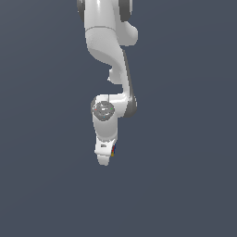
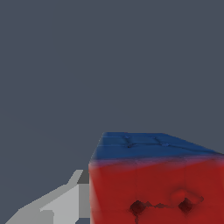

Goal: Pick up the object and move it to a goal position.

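Note:
In the exterior view my gripper (image 1: 104, 158) points down in the middle of the picture, at the end of the white arm (image 1: 109, 51). The object (image 1: 113, 150) shows only as a tiny red, yellow and bluish speck at the gripper's right edge, mostly hidden by the hand. In the wrist view the object (image 2: 153, 188) fills the lower right, with a red face with dark dots and a blue face above it. One grey finger (image 2: 61, 205) lies against its side. The gripper looks shut on the object. No goal marker shows.
Only a plain grey-blue ground (image 1: 185, 185) surrounds the arm in both views. No other objects, containers or edges show.

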Controlling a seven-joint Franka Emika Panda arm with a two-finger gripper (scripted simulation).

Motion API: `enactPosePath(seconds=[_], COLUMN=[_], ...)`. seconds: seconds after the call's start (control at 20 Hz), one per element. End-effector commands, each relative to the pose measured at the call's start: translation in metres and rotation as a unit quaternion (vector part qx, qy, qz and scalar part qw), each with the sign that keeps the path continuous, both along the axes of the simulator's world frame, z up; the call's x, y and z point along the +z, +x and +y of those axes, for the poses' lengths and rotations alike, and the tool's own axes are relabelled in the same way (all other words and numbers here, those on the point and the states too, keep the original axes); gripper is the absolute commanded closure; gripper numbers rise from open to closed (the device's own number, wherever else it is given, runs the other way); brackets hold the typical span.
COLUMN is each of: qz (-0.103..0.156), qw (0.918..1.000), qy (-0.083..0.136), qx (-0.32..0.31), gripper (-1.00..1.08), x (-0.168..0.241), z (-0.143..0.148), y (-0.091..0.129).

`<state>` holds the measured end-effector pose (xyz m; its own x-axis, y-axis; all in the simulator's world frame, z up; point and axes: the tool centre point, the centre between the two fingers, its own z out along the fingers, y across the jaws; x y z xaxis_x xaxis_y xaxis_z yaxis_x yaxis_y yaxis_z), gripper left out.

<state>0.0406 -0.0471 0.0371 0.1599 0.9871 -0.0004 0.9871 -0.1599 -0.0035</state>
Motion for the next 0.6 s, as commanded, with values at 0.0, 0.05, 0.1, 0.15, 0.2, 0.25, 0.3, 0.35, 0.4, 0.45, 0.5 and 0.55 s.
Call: enactPosePath(seconds=[0.0, 0.05, 0.1, 0.15, 0.2, 0.25, 0.3, 0.35, 0.4, 0.45, 0.5, 0.55], qz=[-0.002, -0.002, -0.002, -0.002, -0.002, -0.002, -0.002, -0.002, -0.002, -0.002, -0.002, -0.002], qw=[1.0000, 1.0000, 1.0000, 1.0000, 1.0000, 1.0000, 1.0000, 1.0000, 1.0000, 1.0000, 1.0000, 1.0000], qy=[0.000, 0.000, 0.000, 0.000, 0.000, 0.000, 0.000, 0.000, 0.000, 0.000, 0.000, 0.000], qx=[0.000, 0.000, 0.000, 0.000, 0.000, 0.000, 0.000, 0.000, 0.001, 0.001, 0.001, 0.001], gripper=[1.08, 1.08, 1.08, 1.08, 1.08, 1.08, 1.08, 1.08, 1.08, 1.08, 1.08, 1.08], x=[0.009, 0.014, 0.019, 0.025, 0.032, 0.039, 0.046, 0.055, 0.063, 0.073, 0.083, 0.093], z=[0.001, 0.001, 0.002, 0.002, 0.003, 0.004, 0.004, 0.005, 0.006, 0.007, 0.008, 0.009], y=[0.003, 0.003, 0.004, 0.006, 0.007, 0.008, 0.010, 0.012, 0.013, 0.015, 0.017, 0.019])
